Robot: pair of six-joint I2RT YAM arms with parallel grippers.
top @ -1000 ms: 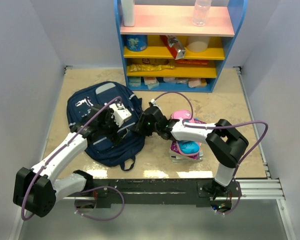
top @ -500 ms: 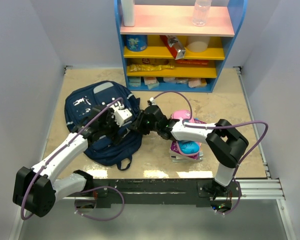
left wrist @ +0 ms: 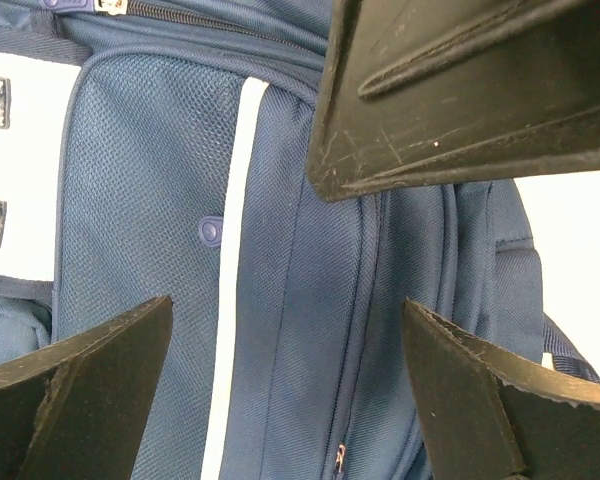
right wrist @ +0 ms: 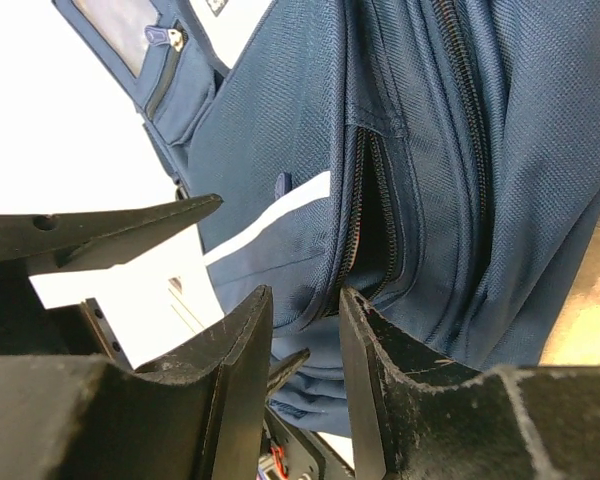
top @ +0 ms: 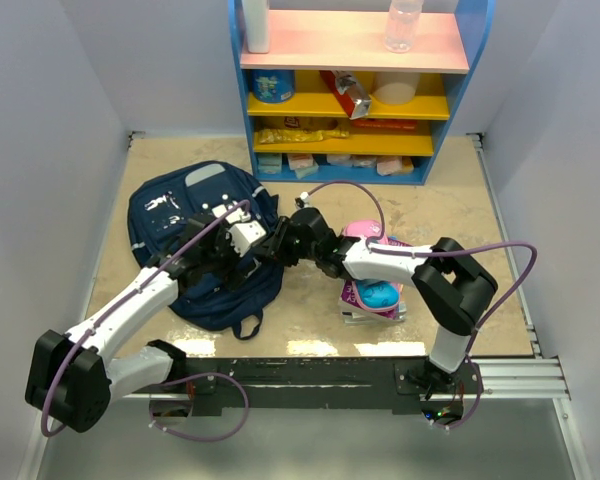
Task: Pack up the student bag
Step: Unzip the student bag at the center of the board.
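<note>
The student bag [top: 192, 215] lies flat on the table at centre left, navy with white stripes. My left gripper [top: 242, 258] hovers just over its right half, open. Its wrist view shows stripe and zipper fabric [left wrist: 280, 250] between wide-apart fingers [left wrist: 100, 370], midpoint [left wrist: 288, 305]. My right gripper [top: 268, 243] reaches in from the right, next to the left one. Its narrowed jaws [right wrist: 302, 305] pinch the bag's fabric [right wrist: 480, 150] at the edge of a partly unzipped pocket [right wrist: 380, 230]. The left gripper's finger [right wrist: 110, 232] shows beside it.
A blue shelf unit [top: 350, 90] with bottles, cans and packets stands at the back. A stack of pink and purple items [top: 372, 290] lies under the right forearm. Grey walls close in left and right.
The right gripper has moved left onto the bag's right edge and narrowed slightly. The bag has shifted a little to the left. The left gripper stayed open, drifting slightly.
</note>
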